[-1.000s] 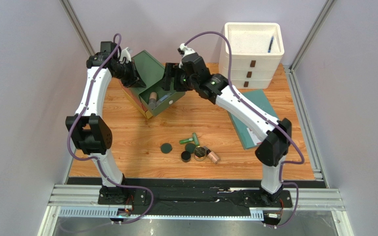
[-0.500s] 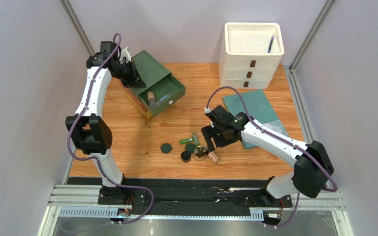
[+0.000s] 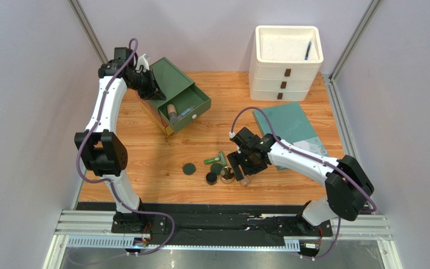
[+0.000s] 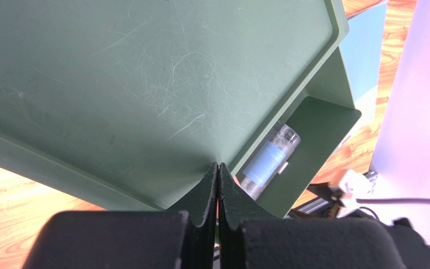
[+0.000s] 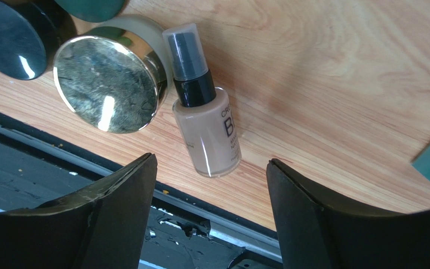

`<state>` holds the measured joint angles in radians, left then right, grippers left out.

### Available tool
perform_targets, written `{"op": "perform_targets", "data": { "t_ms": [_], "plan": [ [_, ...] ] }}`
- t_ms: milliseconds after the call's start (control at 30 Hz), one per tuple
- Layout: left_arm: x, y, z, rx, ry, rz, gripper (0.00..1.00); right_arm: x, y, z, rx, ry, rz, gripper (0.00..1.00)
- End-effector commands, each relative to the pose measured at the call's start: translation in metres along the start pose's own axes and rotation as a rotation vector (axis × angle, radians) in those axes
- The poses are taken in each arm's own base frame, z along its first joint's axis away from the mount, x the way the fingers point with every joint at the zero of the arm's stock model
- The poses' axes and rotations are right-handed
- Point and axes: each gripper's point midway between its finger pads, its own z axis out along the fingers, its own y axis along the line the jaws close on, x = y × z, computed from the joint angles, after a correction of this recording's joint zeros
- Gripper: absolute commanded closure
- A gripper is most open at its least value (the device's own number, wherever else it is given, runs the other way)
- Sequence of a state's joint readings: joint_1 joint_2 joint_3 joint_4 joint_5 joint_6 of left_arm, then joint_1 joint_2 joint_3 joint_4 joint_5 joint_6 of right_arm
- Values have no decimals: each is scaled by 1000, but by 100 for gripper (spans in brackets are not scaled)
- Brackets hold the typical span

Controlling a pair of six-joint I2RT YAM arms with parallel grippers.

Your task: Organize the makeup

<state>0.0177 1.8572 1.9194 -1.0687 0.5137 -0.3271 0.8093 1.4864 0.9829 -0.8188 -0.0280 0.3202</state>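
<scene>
A beige-pink bottle (image 3: 244, 180) with a black pump lies on the table near the front edge, next to a gold-rimmed jar (image 3: 228, 175). My right gripper (image 3: 238, 170) is open and hovers just above them. In the right wrist view the bottle (image 5: 206, 137) lies between the spread fingers of my right gripper (image 5: 211, 162), with the jar (image 5: 108, 84) to its left. A black jar (image 3: 211, 178), two dark green compacts (image 3: 188, 168) and a bright green tube (image 3: 215, 159) lie close by. My left gripper (image 3: 147, 85) is shut, and in the left wrist view its tips (image 4: 218, 166) rest against the green drawer box (image 4: 144, 84).
The box's open drawer (image 3: 192, 109) holds a beige bottle (image 3: 172, 110) and a clear bottle with a blue label (image 4: 267, 162). A teal flat book (image 3: 293, 129) lies to the right. A white drawer unit (image 3: 287, 70) with a blue pen (image 3: 308, 50) stands at the back right.
My right gripper swung from the green drawer down to the makeup at the front and now sits over the beige bottle. The left arm has not moved.
</scene>
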Motion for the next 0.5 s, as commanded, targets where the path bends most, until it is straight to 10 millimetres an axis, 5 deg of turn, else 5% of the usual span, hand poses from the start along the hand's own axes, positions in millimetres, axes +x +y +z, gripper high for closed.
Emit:
{"op": "perform_targets", "data": {
  "t_ms": [0, 200, 233, 333, 467],
  "plan": [
    [30, 51, 15, -170, 124, -36, 100, 1, 5, 20, -23, 12, -9, 26],
    [29, 52, 15, -175, 126, -33, 100, 8, -12, 39, 85, 56, 20, 46],
    [28, 52, 14, -175, 123, -33, 100, 7, -15, 40, 100, 55, 24, 69],
    [29, 53, 14, -175, 127, -34, 100, 6, -27, 41, 175, 43, 47, 96],
    [28, 53, 13, -177, 123, -34, 100, -2, -39, 34, 247, 2, 56, 100]
  ]
}}
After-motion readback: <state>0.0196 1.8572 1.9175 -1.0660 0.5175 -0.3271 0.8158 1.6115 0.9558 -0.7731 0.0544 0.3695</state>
